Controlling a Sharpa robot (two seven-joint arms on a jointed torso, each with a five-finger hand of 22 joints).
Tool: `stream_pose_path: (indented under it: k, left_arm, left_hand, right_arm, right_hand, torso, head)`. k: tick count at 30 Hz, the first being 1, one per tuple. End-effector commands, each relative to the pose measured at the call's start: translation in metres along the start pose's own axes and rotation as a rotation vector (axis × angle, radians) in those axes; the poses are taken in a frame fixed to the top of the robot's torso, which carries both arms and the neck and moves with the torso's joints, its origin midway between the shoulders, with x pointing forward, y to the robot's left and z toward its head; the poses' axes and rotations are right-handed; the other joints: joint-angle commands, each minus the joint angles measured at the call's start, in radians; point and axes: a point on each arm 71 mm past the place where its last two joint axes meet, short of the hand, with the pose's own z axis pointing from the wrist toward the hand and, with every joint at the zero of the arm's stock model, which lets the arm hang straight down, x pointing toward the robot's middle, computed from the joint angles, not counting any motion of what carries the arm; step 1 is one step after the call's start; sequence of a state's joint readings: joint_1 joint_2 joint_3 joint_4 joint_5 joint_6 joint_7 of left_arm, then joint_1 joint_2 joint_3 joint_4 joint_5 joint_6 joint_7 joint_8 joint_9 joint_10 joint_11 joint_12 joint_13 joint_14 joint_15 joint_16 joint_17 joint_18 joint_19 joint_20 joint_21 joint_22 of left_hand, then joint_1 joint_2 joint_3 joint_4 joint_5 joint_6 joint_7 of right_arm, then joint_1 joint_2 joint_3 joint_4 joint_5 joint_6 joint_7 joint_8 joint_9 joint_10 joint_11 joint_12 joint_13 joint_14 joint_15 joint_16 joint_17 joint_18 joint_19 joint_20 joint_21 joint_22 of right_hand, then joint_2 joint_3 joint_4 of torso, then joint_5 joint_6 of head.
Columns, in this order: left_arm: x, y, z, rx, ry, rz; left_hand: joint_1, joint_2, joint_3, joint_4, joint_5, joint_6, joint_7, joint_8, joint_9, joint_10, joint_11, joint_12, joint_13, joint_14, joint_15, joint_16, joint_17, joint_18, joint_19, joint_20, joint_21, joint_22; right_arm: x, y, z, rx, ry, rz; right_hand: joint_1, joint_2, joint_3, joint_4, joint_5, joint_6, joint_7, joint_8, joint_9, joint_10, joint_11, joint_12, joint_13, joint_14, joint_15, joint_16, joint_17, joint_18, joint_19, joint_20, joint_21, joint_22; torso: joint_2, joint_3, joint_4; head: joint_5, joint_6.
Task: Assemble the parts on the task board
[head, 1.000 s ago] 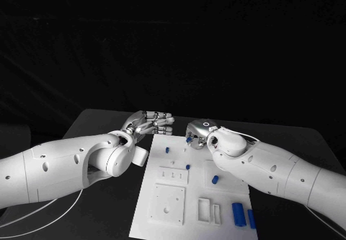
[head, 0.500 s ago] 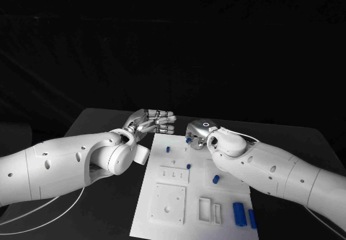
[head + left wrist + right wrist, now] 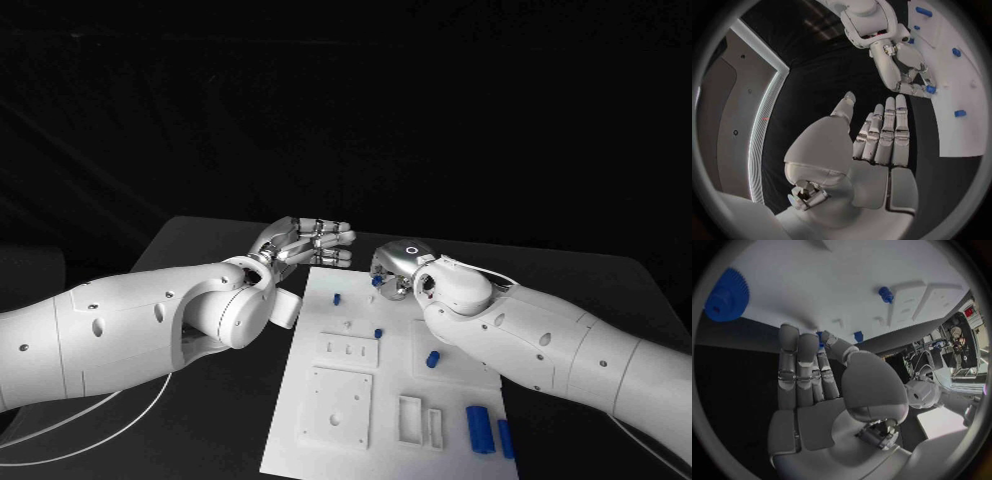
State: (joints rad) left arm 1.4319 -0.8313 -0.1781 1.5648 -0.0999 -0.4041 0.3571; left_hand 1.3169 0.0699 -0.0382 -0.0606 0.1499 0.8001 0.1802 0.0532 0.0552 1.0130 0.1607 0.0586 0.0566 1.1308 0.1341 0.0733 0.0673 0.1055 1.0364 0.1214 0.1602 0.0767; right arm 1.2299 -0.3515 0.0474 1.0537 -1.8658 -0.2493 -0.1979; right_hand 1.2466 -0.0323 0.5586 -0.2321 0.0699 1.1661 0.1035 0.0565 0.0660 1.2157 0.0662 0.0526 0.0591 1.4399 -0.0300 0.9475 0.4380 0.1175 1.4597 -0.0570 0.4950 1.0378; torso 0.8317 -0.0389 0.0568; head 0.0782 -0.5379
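- A black table [image 3: 202, 240] under a dark backdrop carries the white task board [image 3: 335, 400], which runs from the near edge up toward the two hands.
- At the board's far end we see the right hand [image 3: 392, 268] bent down over the top edge, its fingers [image 3: 911, 67] drawn together around a small blue part [image 3: 930, 89] at their tips; we read that as a pinch on the piece.
- The left hand [image 3: 303, 243] hovers off the board's far left corner, fingers [image 3: 886, 132] straight and side by side, thumb apart, holding nothing.
- Just beside the right hand, two more blue pegs [image 3: 336, 298] stand or lie on the upper board; another sits near the board's middle [image 3: 431, 357].
- A blue gear [image 3: 726, 295] rests on the board near the right hand, seen in the right wrist view.
- Two longer blue blocks [image 3: 477, 428] lie at the near right corner, beside the slotted recesses [image 3: 414, 420].
- We judge the step in hand to be picking up or seating one small part at the far edge; most pieces look unplaced, so the task is early.
- Next, we think the right hand must let go of its piece where it is now, at the board's far edge, while the left stands ready to steady the board.
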Motion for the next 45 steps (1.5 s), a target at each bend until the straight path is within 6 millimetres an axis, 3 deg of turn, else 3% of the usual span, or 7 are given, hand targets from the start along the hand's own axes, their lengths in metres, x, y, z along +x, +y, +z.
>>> stream_pose_path:
  k: [1, 16, 31, 35, 38, 43, 45]
  left_arm:
    - [0.002, -0.002, 0.001, 0.011, 0.013, -0.001]
    - [0.002, -0.003, 0.001, 0.01, 0.012, 0.0]
    - [-0.001, -0.004, 0.001, 0.011, 0.007, 0.002]
    - [-0.003, -0.004, 0.001, 0.013, 0.003, 0.004]
    - [-0.006, -0.004, 0.001, 0.014, 0.0, 0.005]
    - [-0.011, -0.006, 0.001, 0.017, -0.004, 0.011]
    - [-0.013, -0.006, 0.0, 0.021, -0.005, 0.018]
  left_hand:
    - [0.005, -0.002, 0.001, -0.001, 0.0, -0.005, -0.001, 0.002, 0.0, -0.008, 0.002, 0.003, 0.002, 0.004, 0.0, 0.003, 0.001, -0.015, 0.001, 0.0, 0.0, -0.001]
    - [0.005, -0.002, 0.001, -0.001, 0.0, -0.005, -0.001, 0.002, 0.0, -0.008, 0.002, 0.003, 0.002, 0.004, 0.0, 0.003, 0.001, -0.015, 0.001, 0.0, 0.0, -0.001]
    - [0.007, -0.004, 0.001, -0.001, 0.0, -0.009, -0.001, 0.002, 0.0, -0.01, 0.002, 0.003, 0.002, 0.004, 0.0, 0.003, 0.001, -0.015, 0.001, 0.0, 0.0, -0.001]
    - [0.008, -0.005, 0.001, -0.001, 0.0, -0.008, -0.001, 0.002, 0.0, -0.01, 0.001, 0.003, 0.002, 0.004, -0.001, 0.003, 0.001, -0.015, 0.001, 0.0, 0.0, -0.001]
    - [0.008, -0.005, 0.001, -0.001, 0.0, -0.008, -0.001, 0.002, 0.0, -0.01, 0.001, 0.003, 0.002, 0.004, -0.001, 0.004, 0.001, -0.015, 0.001, 0.0, 0.0, -0.001]
    - [0.009, -0.003, 0.002, -0.003, -0.001, 0.017, -0.004, 0.003, 0.001, 0.006, -0.001, 0.003, 0.002, 0.008, -0.003, 0.005, 0.001, -0.016, 0.003, -0.002, 0.001, 0.0]
    - [0.011, -0.002, 0.002, -0.003, -0.001, 0.032, -0.006, 0.003, 0.002, 0.018, -0.004, 0.003, 0.002, 0.011, -0.004, 0.005, 0.001, -0.017, 0.004, -0.003, 0.002, 0.0]
  right_arm:
    - [0.001, 0.0, 0.0, -0.003, 0.007, 0.0]
    - [0.002, -0.003, 0.0, 0.01, 0.011, 0.017]
    - [0.0, -0.004, -0.004, 0.006, -0.005, 0.038]
    - [-0.004, -0.008, -0.011, 0.002, -0.032, 0.066]
    - [-0.009, -0.015, -0.018, 0.0, -0.056, 0.094]
    - [-0.023, -0.036, -0.032, 0.005, -0.103, 0.167]
    - [-0.03, -0.051, -0.039, 0.019, -0.106, 0.209]
  right_hand:
    - [-0.008, -0.018, 0.003, 0.0, 0.009, -0.021, 0.005, 0.006, -0.001, -0.021, 0.004, 0.004, -0.001, -0.001, 0.008, -0.006, -0.003, 0.015, -0.001, 0.011, -0.022, -0.01]
    - [-0.023, -0.067, -0.035, 0.008, 0.073, -0.087, 0.016, 0.006, -0.004, -0.104, 0.026, 0.004, -0.002, -0.001, 0.017, -0.03, -0.023, 0.034, 0.017, 0.021, -0.089, -0.042]
    - [-0.022, -0.068, -0.062, 0.011, 0.098, -0.09, 0.017, 0.005, -0.004, -0.106, 0.027, 0.004, -0.002, 0.001, 0.016, -0.035, -0.029, 0.034, 0.029, 0.02, -0.11, -0.049]
    - [-0.027, -0.072, -0.072, 0.016, 0.095, -0.095, 0.017, 0.006, -0.004, -0.105, 0.027, 0.004, -0.002, 0.001, 0.016, -0.035, -0.03, 0.034, 0.031, 0.021, -0.114, -0.048]
    - [-0.031, -0.078, -0.089, 0.023, 0.09, -0.103, 0.012, 0.006, -0.004, -0.083, 0.02, 0.004, -0.001, 0.002, 0.013, -0.034, -0.029, 0.032, 0.033, 0.019, -0.116, -0.048]
    - [-0.025, -0.08, -0.117, 0.027, 0.104, -0.098, 0.007, 0.006, -0.003, 0.062, -0.018, 0.007, 0.003, 0.006, -0.007, -0.025, -0.023, 0.011, 0.032, 0.003, -0.112, -0.037]
    - [-0.018, -0.082, -0.145, 0.027, 0.114, -0.085, 0.005, 0.007, -0.002, 0.138, -0.041, 0.009, 0.012, 0.002, -0.026, -0.027, -0.02, 0.004, 0.029, -0.013, -0.112, -0.032]
  torso:
    - [0.0, 0.0004, -0.0005]
    - [0.001, 0.0013, -0.0022]
    - [0.002, 0.0005, -0.0026]
    - [0.001, 0.0007, -0.0059]
    - [0.0, 0.0012, -0.0084]
    - [-0.003, 0.0021, -0.0177]
    - [-0.004, 0.0032, -0.0224]
  head:
    - [0.003, 0.0]
    - [0.003, -0.001]
    - [-0.002, 0.002]
    - [-0.004, 0.007]
    - [-0.006, 0.01]
    - [-0.01, 0.014]
    - [-0.012, 0.016]
